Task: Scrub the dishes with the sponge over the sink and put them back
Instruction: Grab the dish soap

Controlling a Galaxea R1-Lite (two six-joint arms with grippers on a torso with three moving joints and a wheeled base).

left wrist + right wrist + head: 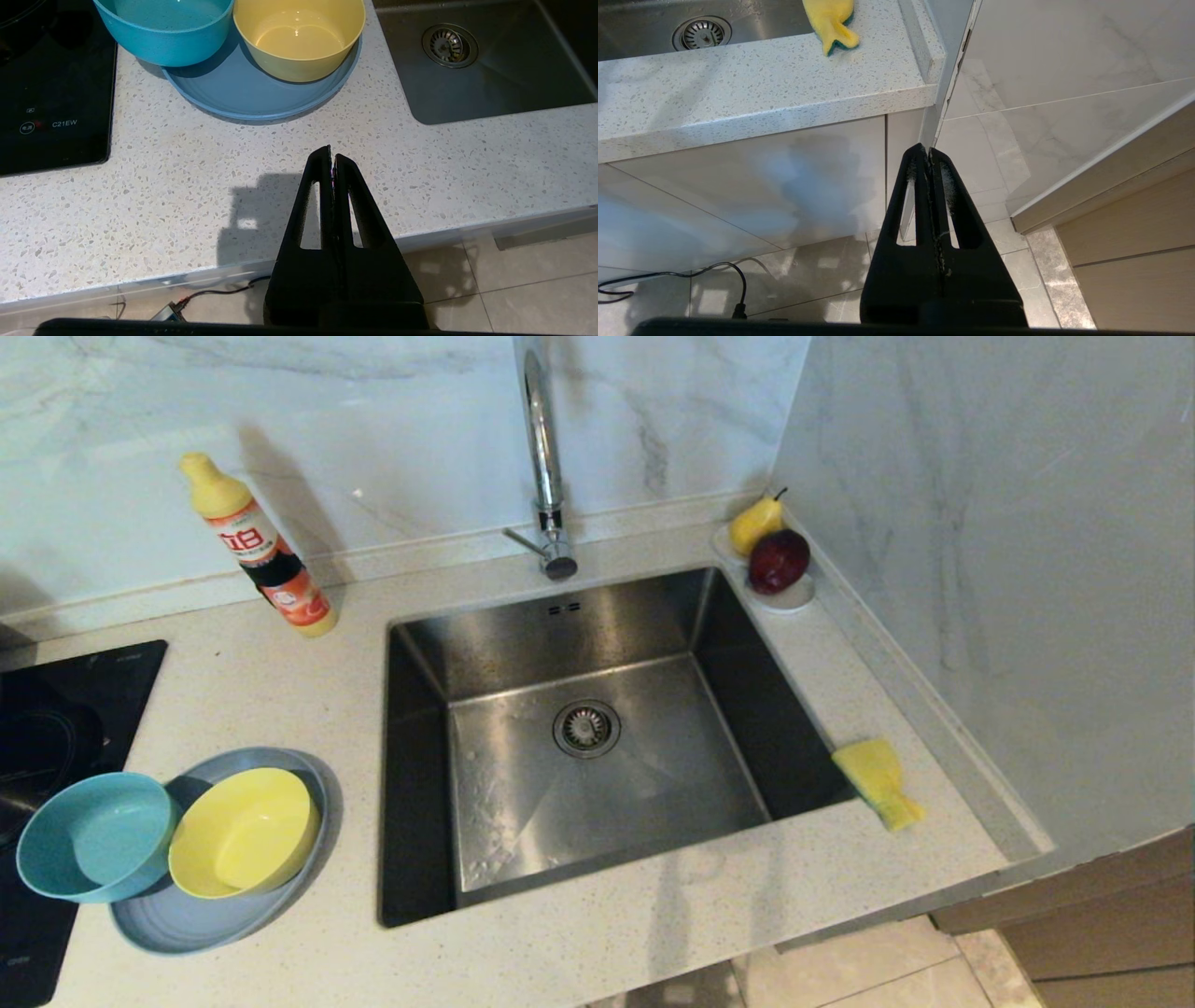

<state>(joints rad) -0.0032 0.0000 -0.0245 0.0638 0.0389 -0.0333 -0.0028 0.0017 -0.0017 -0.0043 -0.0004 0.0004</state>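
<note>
Here, head view shows neither arm. Tap spout cut off at top edge. Left gripper (332,156) hangs over counter's front edge, short of dishes, fingers pressed together, nothing held. Right gripper (928,156) low before cabinet front, fingers likewise together, empty. Yellow bowl (243,833) on grey-blue plate (201,919); teal bowl (96,836) overlaps plate's left rim. Sponge (878,781) at sink's (523,784) right rim, yellow face up, long axis running toward counter front.

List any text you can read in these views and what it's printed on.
"C21EW": on the black cooktop, beside a round button symbol whose characters are too small to read.
Detergent bottle: large label characters, too blurred to read.
Nothing readable on the dishes, sponge or sink.
</note>
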